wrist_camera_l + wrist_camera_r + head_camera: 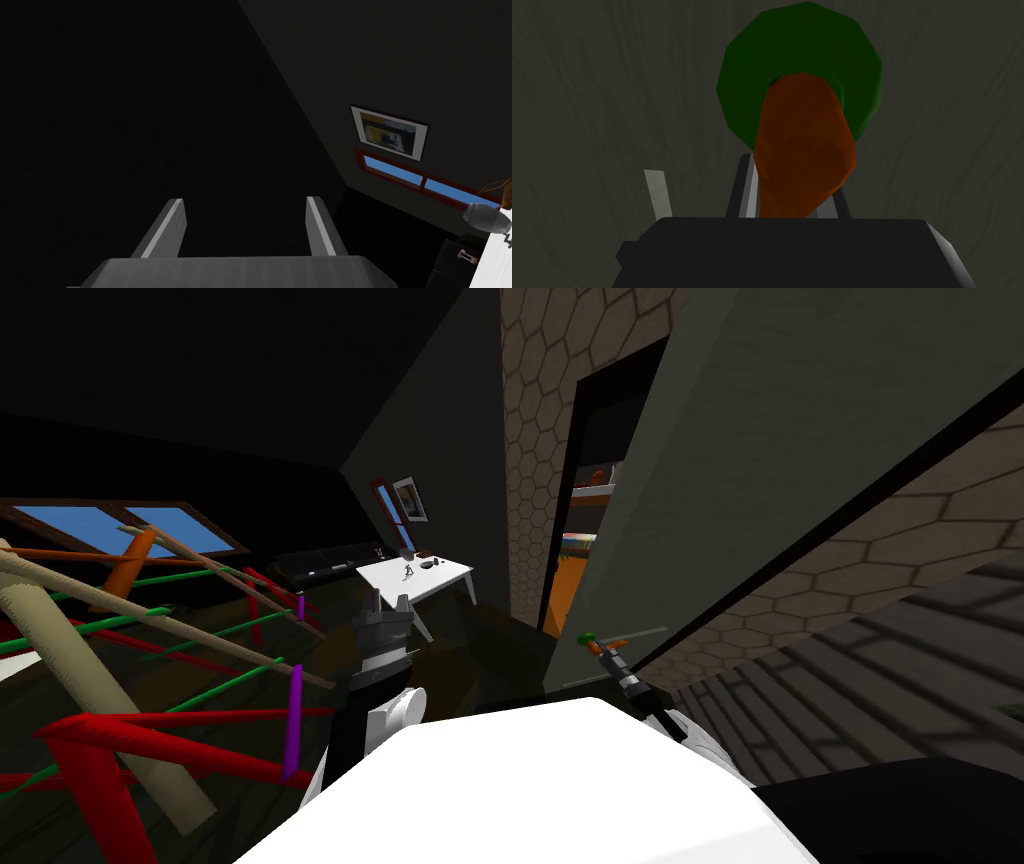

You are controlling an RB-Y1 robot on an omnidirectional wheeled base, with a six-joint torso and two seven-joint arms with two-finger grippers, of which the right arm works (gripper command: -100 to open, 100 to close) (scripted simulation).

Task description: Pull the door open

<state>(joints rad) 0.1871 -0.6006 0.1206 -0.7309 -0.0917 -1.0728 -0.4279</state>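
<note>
My right fingers (751, 190) are clamped on the sides of the orange handle (804, 145), which juts from a green disc (747, 85) on the grey door (937, 125). I judge this grip is for dragging the panel toward me; from the head camera it already looks ajar. My left fingers (167, 227) are spread, idle, well apart from the door. I can read no writing anywhere.

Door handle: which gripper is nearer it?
Right. The right gripper is shut on the orange door handle; the left gripper stands open, apart from it, toward the white table.
</note>
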